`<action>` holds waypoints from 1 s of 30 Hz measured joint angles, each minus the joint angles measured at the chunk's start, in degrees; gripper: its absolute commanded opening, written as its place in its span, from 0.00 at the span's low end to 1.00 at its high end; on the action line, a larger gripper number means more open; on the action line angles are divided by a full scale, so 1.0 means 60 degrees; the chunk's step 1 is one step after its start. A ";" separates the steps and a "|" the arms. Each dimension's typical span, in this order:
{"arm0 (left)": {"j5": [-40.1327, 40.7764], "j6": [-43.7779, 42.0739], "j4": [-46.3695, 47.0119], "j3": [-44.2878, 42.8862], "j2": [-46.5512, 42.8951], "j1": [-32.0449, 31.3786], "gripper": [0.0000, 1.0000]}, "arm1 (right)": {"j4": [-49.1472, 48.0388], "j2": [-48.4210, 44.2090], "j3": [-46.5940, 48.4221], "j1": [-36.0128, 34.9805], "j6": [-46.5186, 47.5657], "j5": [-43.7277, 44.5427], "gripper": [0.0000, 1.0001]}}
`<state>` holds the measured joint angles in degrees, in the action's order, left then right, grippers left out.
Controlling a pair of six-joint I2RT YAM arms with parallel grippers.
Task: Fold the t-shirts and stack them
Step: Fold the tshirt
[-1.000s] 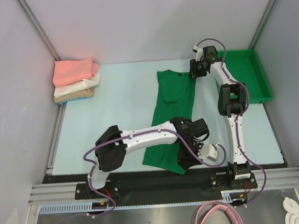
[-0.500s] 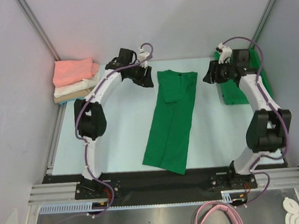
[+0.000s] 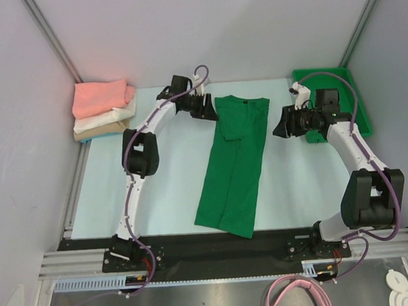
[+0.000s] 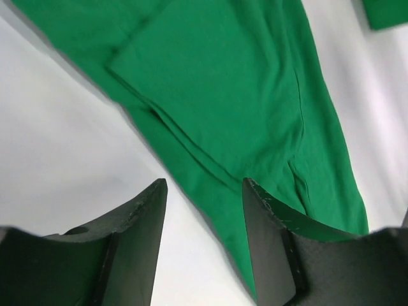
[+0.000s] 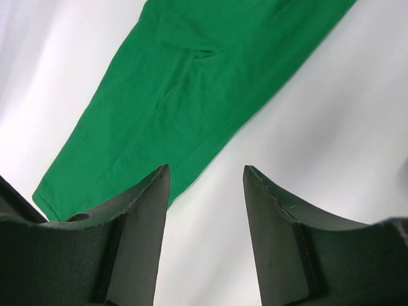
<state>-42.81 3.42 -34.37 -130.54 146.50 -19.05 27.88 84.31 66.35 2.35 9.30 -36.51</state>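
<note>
Top external view: the green shirt [image 3: 236, 165] is seen laid out as a long, narrow strip down the middle of the table [image 3: 164, 177], its collar end toward the far wall and its hem slanted to the left, close to the table's near edge. A stack is set in the far left corner, with a salmon shirt [image 3: 102, 97] on a white shirt [image 3: 107, 118] on a tan shirt [image 3: 101, 131]. A wide stretch of bare table is left between the stack and the strip's left edge. On the right, a narrower strip of table is left between the shirt and the bin [image 3: 355, 107].

The left arm [image 3: 153, 121] is reached out to the far left corner of the green shirt, and the left jaws are held just beside that corner. In the left wrist view they are about half open with nothing between them, and the shirt's [image 4: 242, 95] layered edge is seen running diagonally under the gap, with bare table [image 4: 57, 146] to one side.

The right arm [image 3: 350, 143] is bent in from the bin side, and the right jaws are held apart from the shirt's right edge. In the right wrist view they are likewise parted and nothing is gripped; the shirt [image 5: 191, 95] is seen ahead and only table [image 5: 331, 127] lies under the gap.
</note>
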 measured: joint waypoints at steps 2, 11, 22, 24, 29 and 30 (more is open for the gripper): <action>0.0004 0.0182 0.0160 -0.0506 0.0299 0.0055 0.56 | -0.0007 0.0000 0.0000 0.0004 0.0004 -0.0044 0.56; 0.0011 0.0874 0.0477 -0.0980 0.1155 0.0142 0.47 | -0.0073 0.0000 -0.0058 0.0109 0.0073 -0.0109 0.56; -0.0667 0.1985 0.1381 -0.1217 0.1814 0.0113 0.20 | -0.0131 -0.0022 -0.0153 0.0353 0.0138 -0.0193 0.56; -0.0659 0.2040 0.1435 -0.1217 0.1858 0.0106 0.10 | -0.0135 -0.0022 -0.0153 0.0382 0.0138 -0.0197 0.56; -0.0645 0.2182 0.1508 -0.1217 0.1909 0.0098 0.00 | -0.0142 -0.0055 -0.0171 0.0419 0.0142 -0.0200 0.56; -0.0637 0.2189 0.1515 -0.1217 0.1909 0.0098 0.01 | -0.0149 -0.0066 -0.0182 0.0426 0.0142 -0.0204 0.56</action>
<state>-46.63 16.56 -25.28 -137.84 157.95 -18.46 26.98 83.92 65.25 4.91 10.15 -37.74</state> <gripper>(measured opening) 0.010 0.557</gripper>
